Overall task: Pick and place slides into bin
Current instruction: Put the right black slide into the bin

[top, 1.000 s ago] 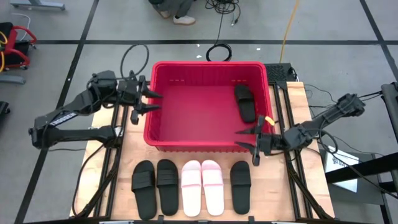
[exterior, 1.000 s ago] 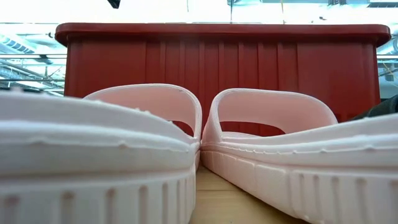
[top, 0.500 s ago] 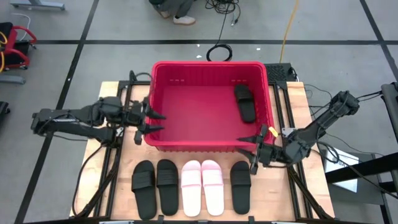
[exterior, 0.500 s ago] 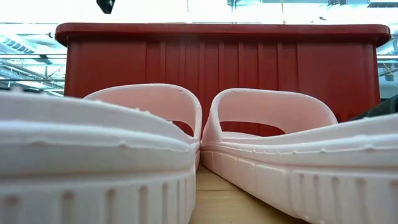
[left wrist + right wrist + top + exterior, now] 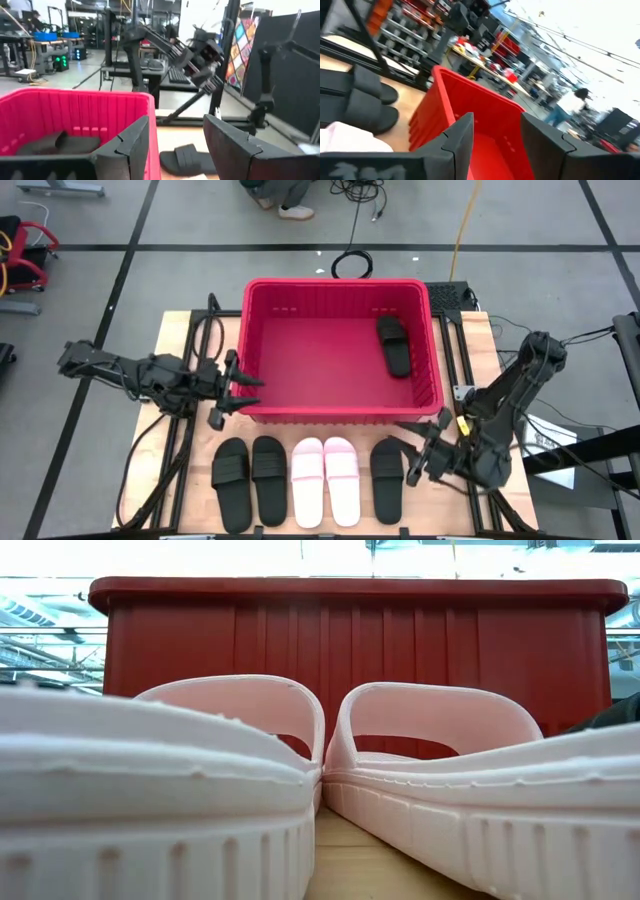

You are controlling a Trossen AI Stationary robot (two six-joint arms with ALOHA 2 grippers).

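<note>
While one black slide [image 5: 394, 345] is seen lying inside the bin [image 5: 262, 396], toward its upper right corner, five more are lined up in a row on the table [image 5: 170, 339] along the lower edge of the high view. From the left of that row, a black pair [image 5: 250, 482] is followed by the pale pink pair [image 5: 326, 479], and a single black slide [image 5: 387, 479] closes the row on the right. The red bin is placed at the centre of the frame, just above this row.

The left gripper [image 5: 236, 388] is held at the bin's lower left corner, its fingers spread apart with nothing between them; in the left wrist view the two dark fingers [image 5: 131, 145] are seen parted, with the bin wall on one side and a black slide [image 5: 186, 159] on the table beyond.

The right gripper [image 5: 419, 451] is positioned at the lower right of the high view, just beside the single black slide and below the bin's lower right corner. Its fingers are likewise apart and empty, as shown in the right wrist view [image 5: 492, 142].

In the low view, the pale pink pair [image 5: 300, 790] fills the foreground, with the bin's ribbed wall [image 5: 360, 635] behind it.
</note>
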